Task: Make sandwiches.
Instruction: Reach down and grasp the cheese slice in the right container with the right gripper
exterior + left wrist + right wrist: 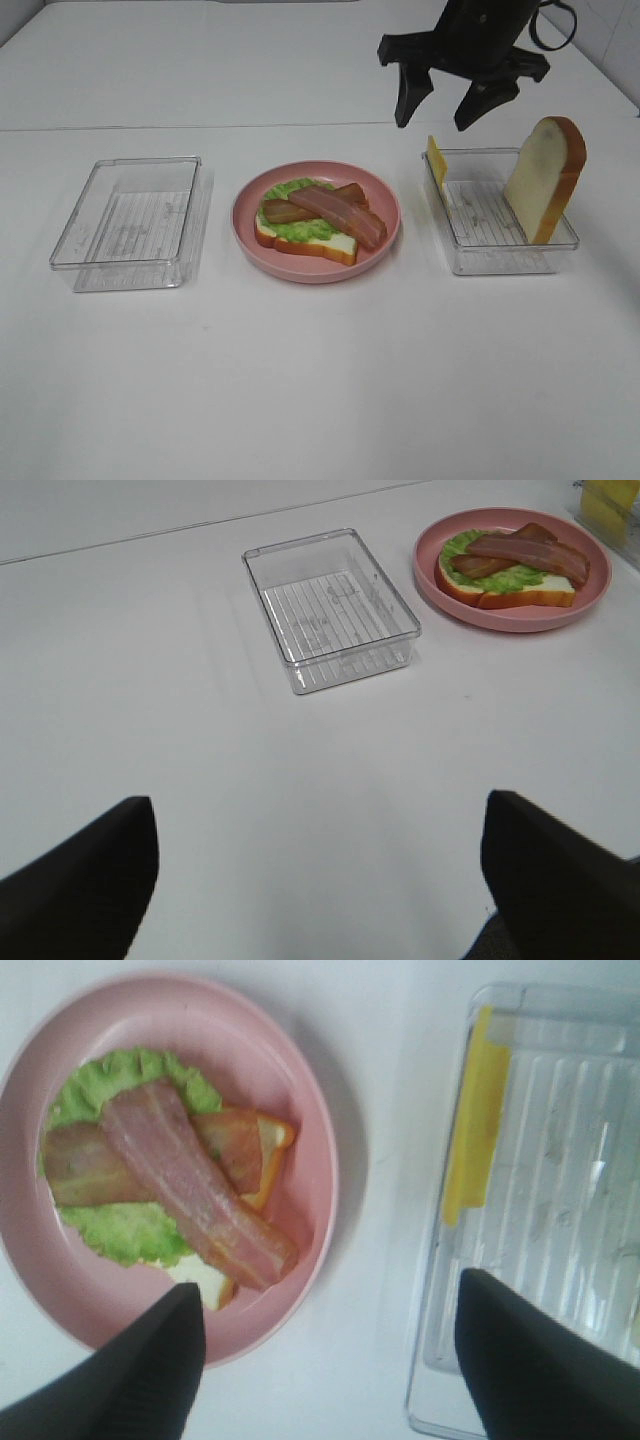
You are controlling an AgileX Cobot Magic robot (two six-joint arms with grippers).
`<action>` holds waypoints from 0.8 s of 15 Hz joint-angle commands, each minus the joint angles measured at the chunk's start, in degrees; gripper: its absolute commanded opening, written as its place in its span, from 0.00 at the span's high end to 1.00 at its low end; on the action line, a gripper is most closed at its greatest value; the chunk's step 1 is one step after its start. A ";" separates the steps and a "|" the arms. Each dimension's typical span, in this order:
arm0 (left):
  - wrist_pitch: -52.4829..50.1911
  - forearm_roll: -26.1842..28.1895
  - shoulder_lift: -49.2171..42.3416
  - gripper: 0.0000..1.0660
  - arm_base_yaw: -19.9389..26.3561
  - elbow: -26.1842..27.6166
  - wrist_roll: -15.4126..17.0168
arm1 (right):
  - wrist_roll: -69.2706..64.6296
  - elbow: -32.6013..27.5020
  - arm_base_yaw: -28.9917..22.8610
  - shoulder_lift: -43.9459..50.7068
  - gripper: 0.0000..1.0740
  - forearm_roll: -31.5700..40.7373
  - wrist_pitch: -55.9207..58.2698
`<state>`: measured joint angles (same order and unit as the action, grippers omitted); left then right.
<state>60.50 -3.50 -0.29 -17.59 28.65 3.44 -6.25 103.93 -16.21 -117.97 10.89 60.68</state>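
Note:
A half-built sandwich (pixel 318 218) lies on the round pink plate (pixel 385 205): a bread slice, green lettuce (pixel 125 1230) and two crossed bacon strips (pixel 190 1195). It also shows in the left wrist view (pixel 515 568). A second bread slice (pixel 545 178) leans upright in the right clear tray (pixel 500 262). A yellow cheese slice (pixel 436 160) stands against that tray's left wall, also in the right wrist view (pixel 472 1130). My right gripper (pixel 443 107) is open and empty, high above the gap between plate and right tray. My left gripper (pixel 320 880) is open and empty, out of the exterior view.
An empty clear tray (pixel 132 222) stands left of the plate, also in the left wrist view (pixel 330 608). A seam in the white tabletop (pixel 200 127) runs behind the trays.

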 commanded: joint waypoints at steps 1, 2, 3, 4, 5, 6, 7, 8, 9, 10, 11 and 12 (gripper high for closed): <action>-0.52 0.06 -0.57 0.21 -0.23 -0.06 -0.06 | -0.29 2.29 2.52 -0.40 0.37 -0.57 0.80; -0.52 0.06 -0.57 0.21 -0.23 -0.06 -0.06 | 0.86 3.72 3.72 -1.38 0.37 0.69 0.97; -0.52 0.06 -0.57 0.21 -0.23 -0.06 -0.06 | 2.41 4.93 4.30 -2.41 0.37 2.12 1.15; -0.52 0.06 -0.57 0.21 -0.23 -0.06 -0.06 | 3.27 6.13 4.35 -3.95 0.37 2.18 1.15; -0.52 0.06 -0.57 0.21 -0.23 -0.06 -0.06 | 4.13 7.28 4.35 -5.73 0.37 2.18 1.15; -0.52 0.06 -0.57 0.21 -0.23 -0.06 -0.06 | 4.13 8.08 4.30 -7.45 0.37 2.18 1.15; -0.52 0.06 -0.57 0.21 -0.23 -0.06 -0.06 | 4.13 8.77 4.30 -9.17 0.37 1.55 1.03; -0.52 0.06 -0.57 0.21 -0.23 -0.06 -0.06 | 4.13 9.45 4.30 -11.00 0.37 0.57 0.92; -0.52 0.06 -0.57 0.21 -0.23 -0.06 -0.06 | 4.13 10.37 4.30 -12.83 0.38 0.06 0.97; -0.52 0.06 -0.57 0.21 -0.23 -0.06 -0.06 | 4.13 10.71 4.30 -13.52 0.38 0.06 0.92; -0.52 0.06 -0.57 0.21 -0.23 -0.06 -0.06 | 4.13 11.34 4.30 -15.36 0.39 0.06 0.17; -0.52 0.06 -0.57 0.21 -0.23 -0.06 -0.06 | 4.13 11.34 4.30 -16.39 0.40 0.06 -0.52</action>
<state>60.50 -3.50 -0.29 -17.59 28.65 3.44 -2.81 114.88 -11.92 -134.01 11.40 60.73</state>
